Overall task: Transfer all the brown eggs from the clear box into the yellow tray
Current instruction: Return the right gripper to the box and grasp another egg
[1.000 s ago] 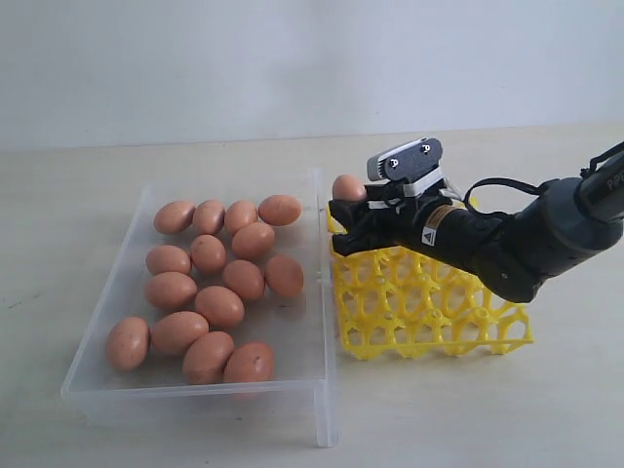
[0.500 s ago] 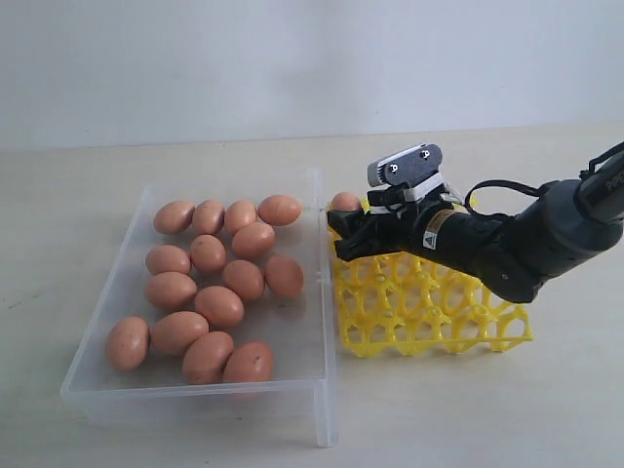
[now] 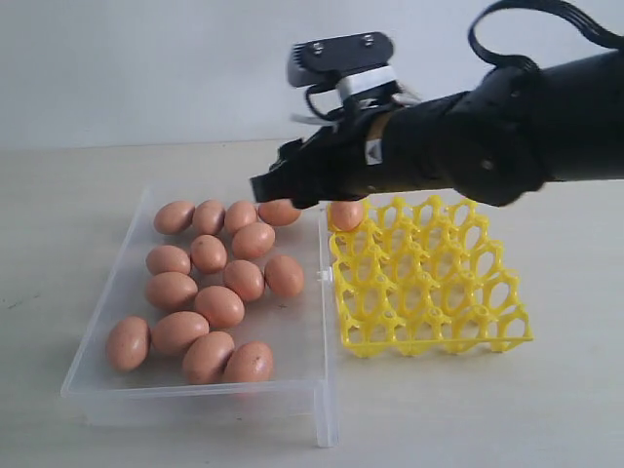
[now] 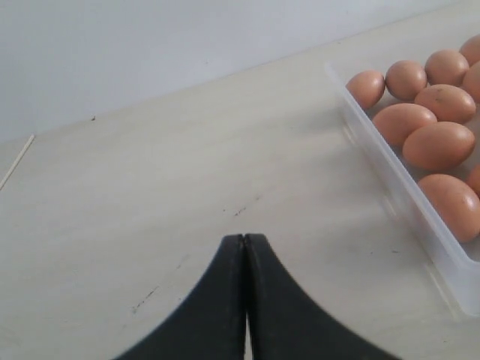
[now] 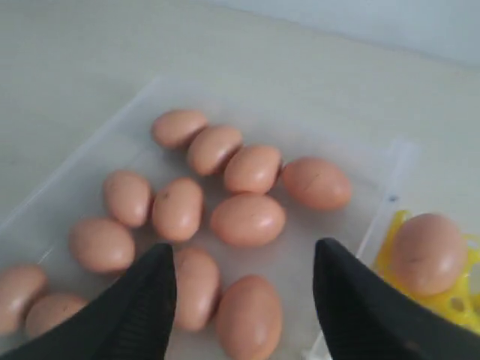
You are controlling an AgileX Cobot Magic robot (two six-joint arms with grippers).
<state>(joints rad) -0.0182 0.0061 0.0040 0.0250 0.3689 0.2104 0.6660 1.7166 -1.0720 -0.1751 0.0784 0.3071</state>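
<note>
Right tool point(image 3: 265, 189) has lifted off the yellow tray point(image 3: 429, 292) and swung over the clear box point(image 3: 97, 336). One egg point(image 3: 346, 214) that sat at its tip is now in the tray's corner cell next to the box, just behind the tool. Nothing else has shifted.

Exterior cam: fifteen brown eggs point(image 3: 219, 305) in the box, most ahead of and below the right tool, one partly hidden under it. Finger gap not readable from here, and the left arm isn't in shot.

Right wrist cam fills that in: fingers point(image 5: 150, 300) spread wide, nothing between them, released. Boxed eggs lie below the gap, and the trayed egg sits outside one finger.

Left wrist cam: left tool point(image 4: 244, 241) clenched, fingers pressed together, nothing in them, over bare worktop point(image 4: 150, 195). Box wall and a few eggs are off to one side of it, apart.
</note>
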